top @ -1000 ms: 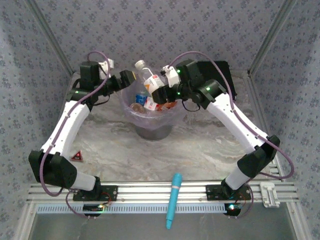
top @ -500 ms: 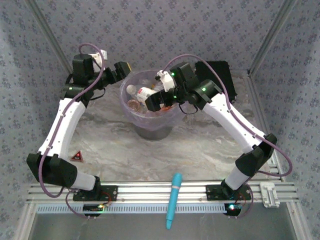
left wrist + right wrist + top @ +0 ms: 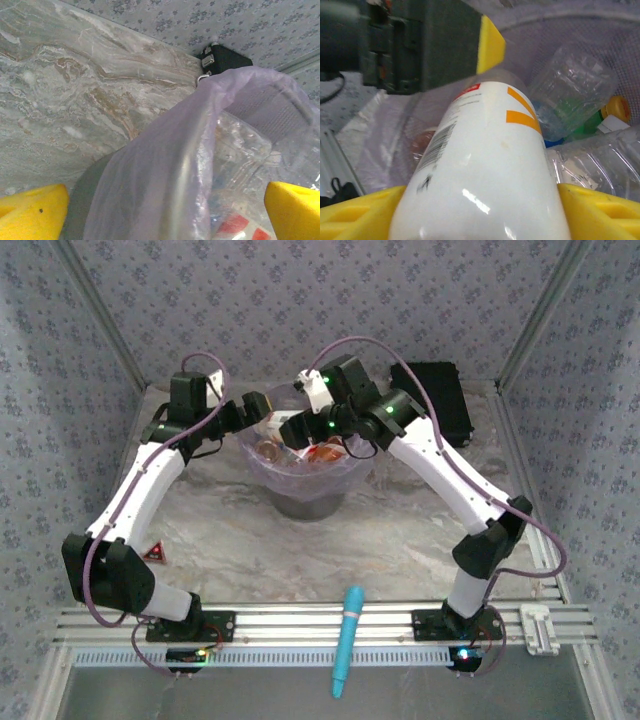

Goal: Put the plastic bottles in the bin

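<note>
Okay, right pincer (image 3: 480, 212) clamps a white bottle (image 3: 485, 150) with orange label stripes, hanging inside the bin (image 3: 305, 502) mouth over the clear bottles (image 3: 575, 82) piled there. Left pincer (image 3: 162, 212) gapes wide, straddling the lavender liner (image 3: 150, 165) at the rim. Risk: it snags the liner and tips the bin, or the arms clash.

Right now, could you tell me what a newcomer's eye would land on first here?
The lavender-lined bin at the table's far middle stands out, heaped with bottles. A white bottle fills the gap between the right tool's yellow fingers. A blue cylinder lies at the near edge.
</note>
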